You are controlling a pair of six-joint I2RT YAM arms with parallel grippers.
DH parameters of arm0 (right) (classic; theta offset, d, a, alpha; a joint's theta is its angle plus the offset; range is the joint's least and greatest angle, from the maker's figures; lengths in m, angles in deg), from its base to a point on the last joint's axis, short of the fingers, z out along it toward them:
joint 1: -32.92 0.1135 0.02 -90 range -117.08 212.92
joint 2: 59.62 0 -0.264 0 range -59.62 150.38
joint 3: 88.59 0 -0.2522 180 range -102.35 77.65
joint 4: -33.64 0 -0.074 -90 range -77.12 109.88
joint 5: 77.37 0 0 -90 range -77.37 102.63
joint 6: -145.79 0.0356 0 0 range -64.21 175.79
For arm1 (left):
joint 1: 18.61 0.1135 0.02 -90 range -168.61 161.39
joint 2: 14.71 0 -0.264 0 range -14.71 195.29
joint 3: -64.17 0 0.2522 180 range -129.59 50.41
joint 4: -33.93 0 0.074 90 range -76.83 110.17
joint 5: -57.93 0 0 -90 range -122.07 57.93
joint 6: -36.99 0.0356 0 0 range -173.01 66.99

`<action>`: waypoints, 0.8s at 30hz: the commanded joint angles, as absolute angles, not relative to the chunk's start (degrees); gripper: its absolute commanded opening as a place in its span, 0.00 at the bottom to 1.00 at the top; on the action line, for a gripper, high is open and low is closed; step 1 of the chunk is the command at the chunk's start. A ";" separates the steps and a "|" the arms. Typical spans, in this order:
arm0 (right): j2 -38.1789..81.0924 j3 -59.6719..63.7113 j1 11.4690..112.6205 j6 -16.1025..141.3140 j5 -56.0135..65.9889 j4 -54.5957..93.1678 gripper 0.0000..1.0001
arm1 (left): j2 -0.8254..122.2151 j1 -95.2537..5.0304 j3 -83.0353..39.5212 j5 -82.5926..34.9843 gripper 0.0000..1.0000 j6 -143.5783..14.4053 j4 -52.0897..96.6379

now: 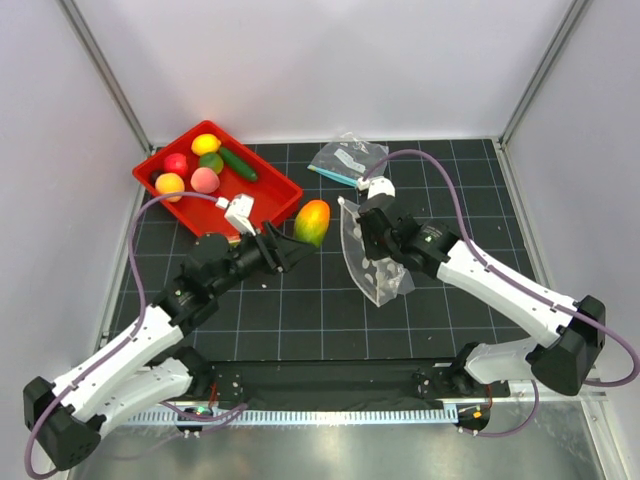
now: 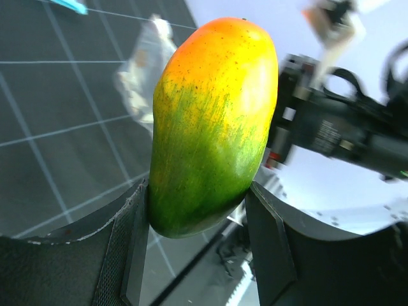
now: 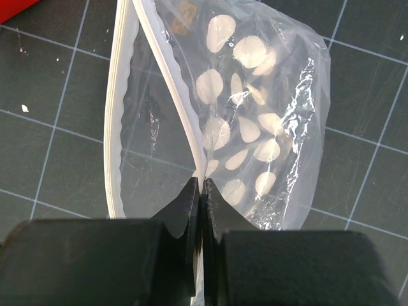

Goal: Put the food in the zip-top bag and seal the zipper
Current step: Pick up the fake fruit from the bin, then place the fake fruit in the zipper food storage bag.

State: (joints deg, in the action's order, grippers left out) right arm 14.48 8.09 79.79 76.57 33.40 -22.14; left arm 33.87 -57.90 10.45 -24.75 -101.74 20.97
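Observation:
A toy mango (image 1: pixel 313 222), green below and orange-yellow on top, is held above the mat by my left gripper (image 1: pixel 299 243). In the left wrist view the mango (image 2: pixel 213 121) sits upright, its green end clamped by my left gripper (image 2: pixel 199 205). To its right is the zip-top bag (image 1: pixel 378 262), clear with white dots. My right gripper (image 1: pixel 368 226) is shut on the bag's upper rim. In the right wrist view my right gripper (image 3: pixel 202 188) pinches one pale zipper (image 3: pixel 171 83) strip, the other strip bows away left, and the bag (image 3: pixel 255 115) mouth gapes.
A red tray (image 1: pixel 264 192) at the back left holds more food: a yellow piece (image 1: pixel 206 144), a green one (image 1: pixel 238 164), a pink peach (image 1: pixel 205 180) and others. A smaller clear pouch (image 1: pixel 345 158) with a teal strip lies behind the bag. White walls enclose the gridded mat.

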 commanded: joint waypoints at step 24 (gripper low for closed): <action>14.56 3.56 79.85 77.23 30.48 -23.19 0.01 | 53.40 -72.13 -4.69 -36.11 0.18 -95.02 2.51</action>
